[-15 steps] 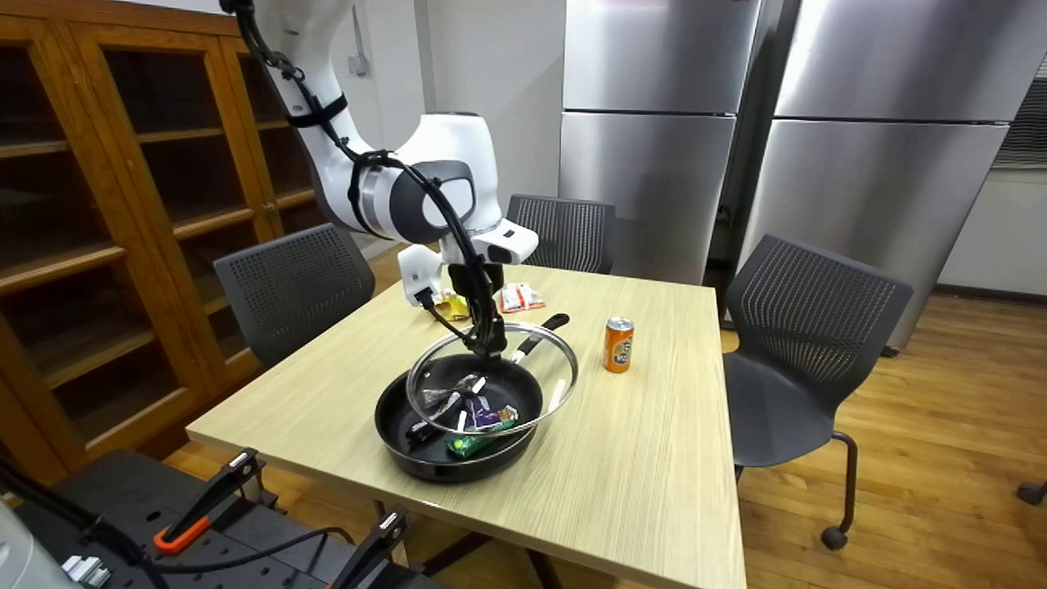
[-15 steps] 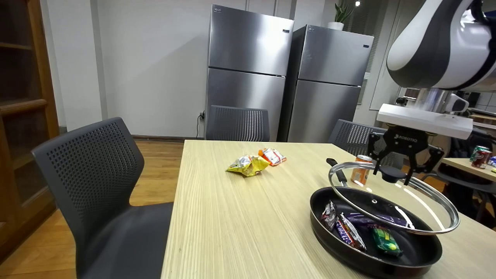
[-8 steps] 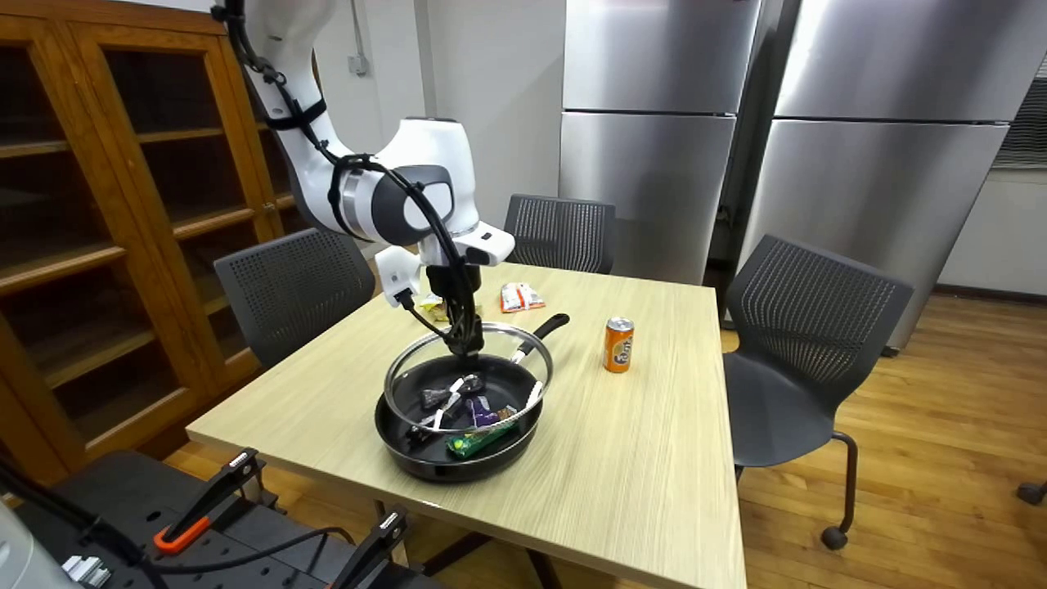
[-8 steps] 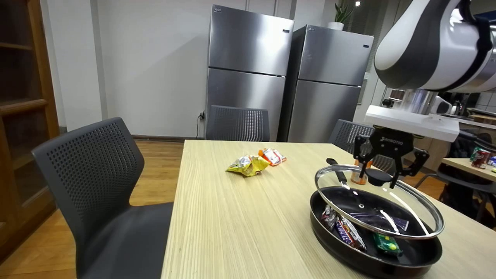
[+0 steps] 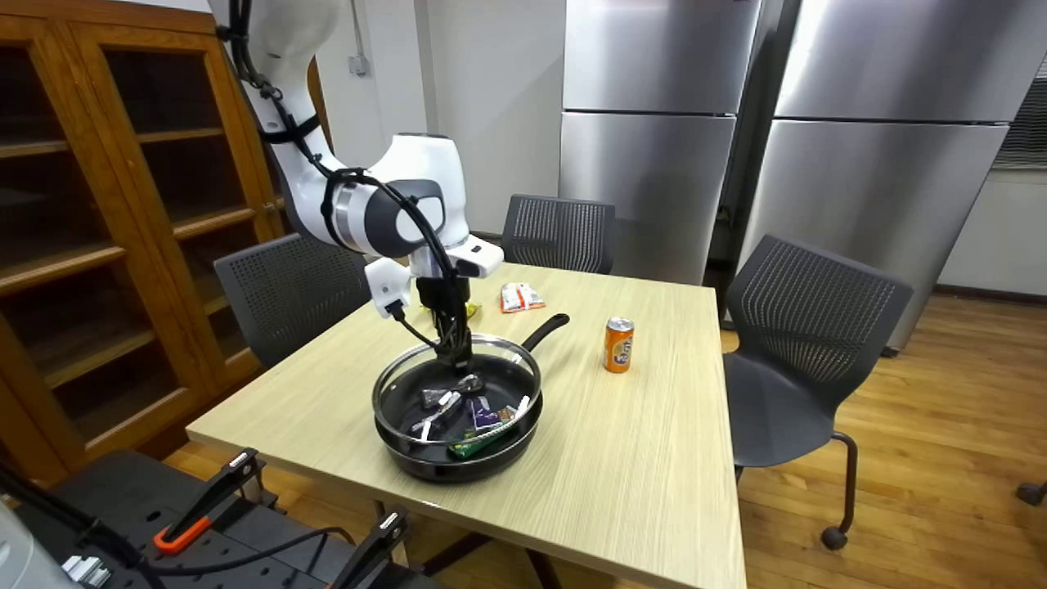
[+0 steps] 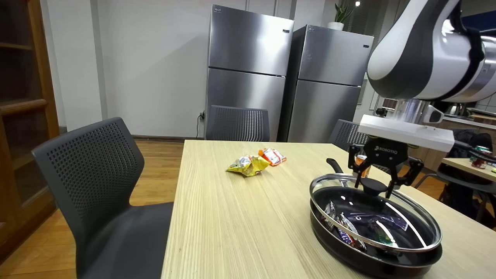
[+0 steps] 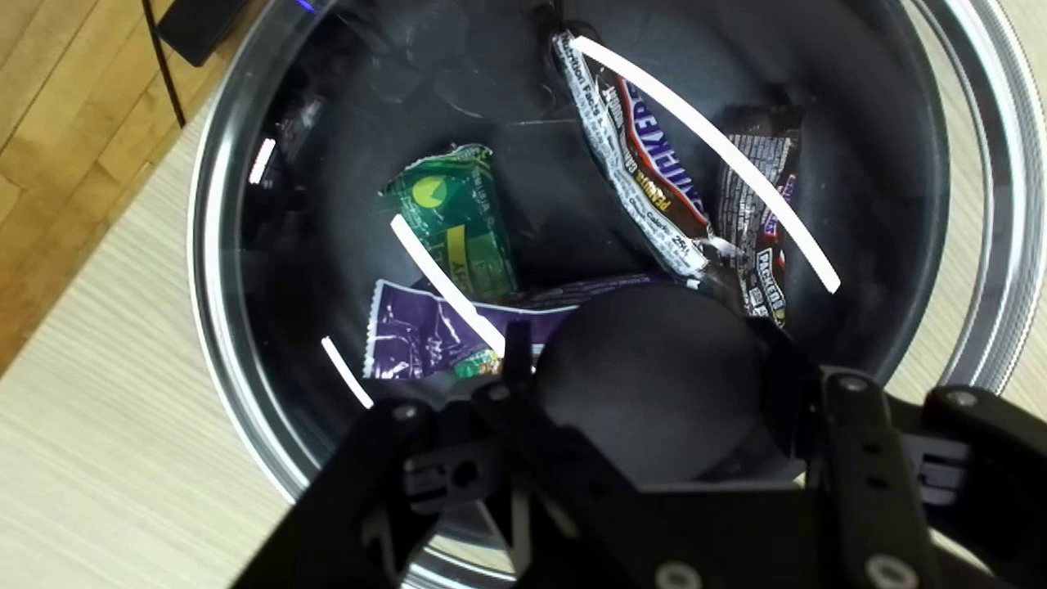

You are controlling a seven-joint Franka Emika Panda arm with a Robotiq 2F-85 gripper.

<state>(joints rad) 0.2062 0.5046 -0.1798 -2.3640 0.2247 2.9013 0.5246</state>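
Glass lid (image 6: 376, 209): it is sitting just over the black frying pan (image 5: 458, 472), its metal rim nearly lining up with the pan's; whether the two rims are touching, I cannot tell.
Lid knob (image 7: 650, 376): it is standing up, black and round, from the middle of the glass.
Gripper (image 6: 372, 190): it is pointing down, its fingers standing partway apart and clasping the lid knob from both sides, so it is holding the lid.
White arm (image 5: 417, 172): it is hanging above the gripper, bearing dark cables.
Pan: it is standing on the pale wooden table (image 5: 638, 458), its dark handle (image 5: 546, 330) pointing toward the far side in both exterior views.
Under the glass: a green wrapper (image 7: 458, 204), a purple wrapper (image 7: 417, 331), a Snickers wrapper (image 7: 646, 164) and a dark brown wrapper (image 7: 744, 209) are lying in the pan; bright glare streaks are crossing above them in the wrist view.
Orange can (image 5: 619, 345): it is standing upright on the table, apart from the pan, and in an exterior view it is partly hiding behind the gripper.
Farther along the table: a crumpled yellow bag (image 6: 248, 165) and a white-and-orange bag (image 6: 273, 157) are lying close together.
Chairs (image 5: 802, 360): dark, mesh-backed, they are standing around the table.
Background: two steel refrigerators (image 6: 250, 69) and a wooden cabinet (image 5: 147, 213) are standing beyond.
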